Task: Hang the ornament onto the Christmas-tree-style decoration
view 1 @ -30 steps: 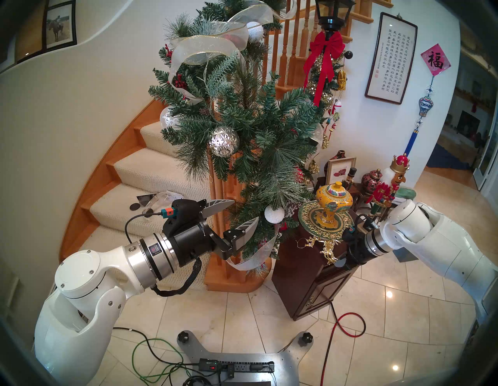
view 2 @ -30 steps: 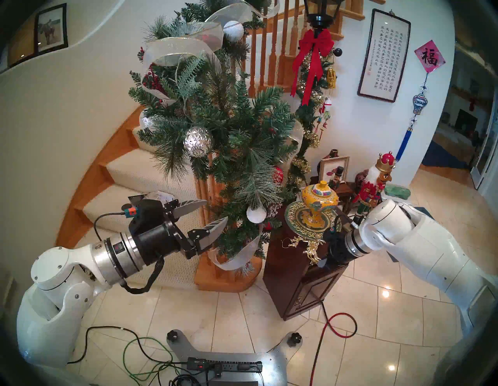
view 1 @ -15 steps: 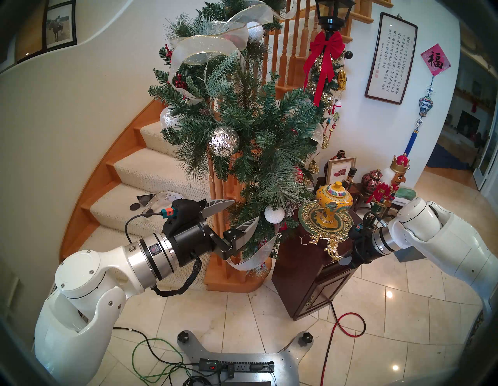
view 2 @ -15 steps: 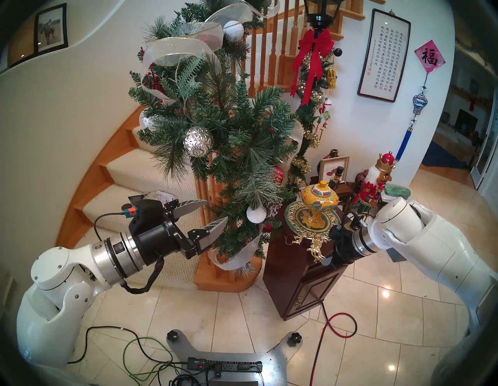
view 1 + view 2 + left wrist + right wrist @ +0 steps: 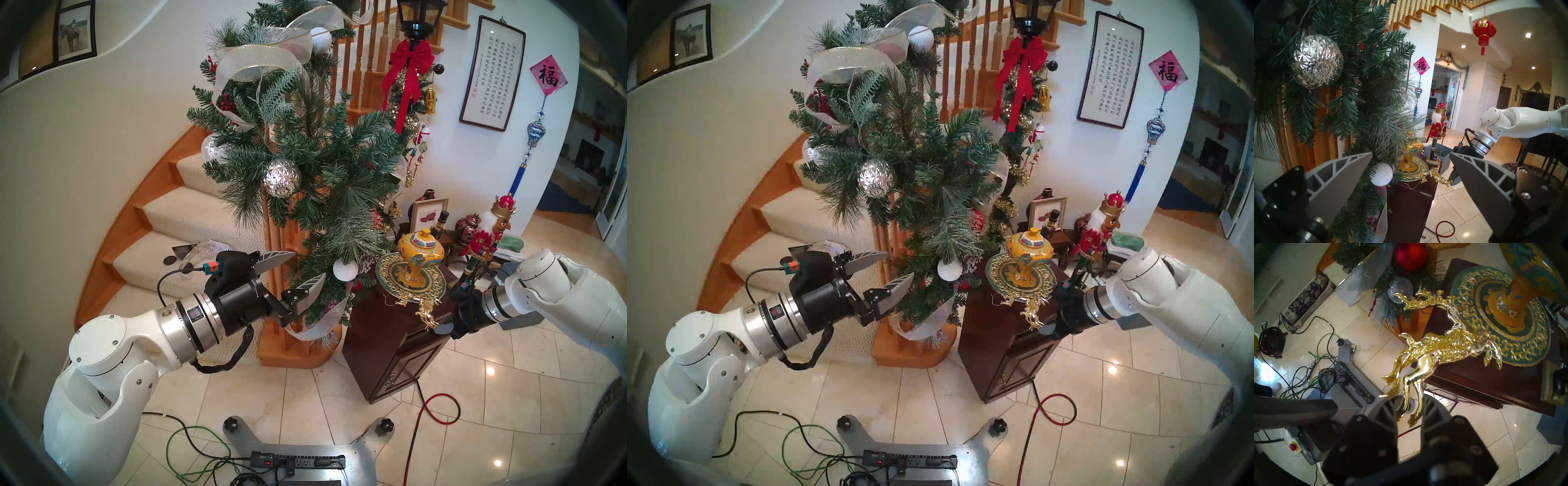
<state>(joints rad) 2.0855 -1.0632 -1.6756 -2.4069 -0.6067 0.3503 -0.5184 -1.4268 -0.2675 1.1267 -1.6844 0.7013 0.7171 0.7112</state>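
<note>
Since a second ago the right end effector, clamped on the reindeer ornament, has drawn it toward 4 o'clock over the cabinet edge, unhung; left end effector stays apart beside the garland.

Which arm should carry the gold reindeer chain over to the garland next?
Right. The right gripper is already shut on the gold reindeer chain, which it holds up clear of the dark wooden cabinet. The left gripper is open and empty beside the pine garland.
</note>
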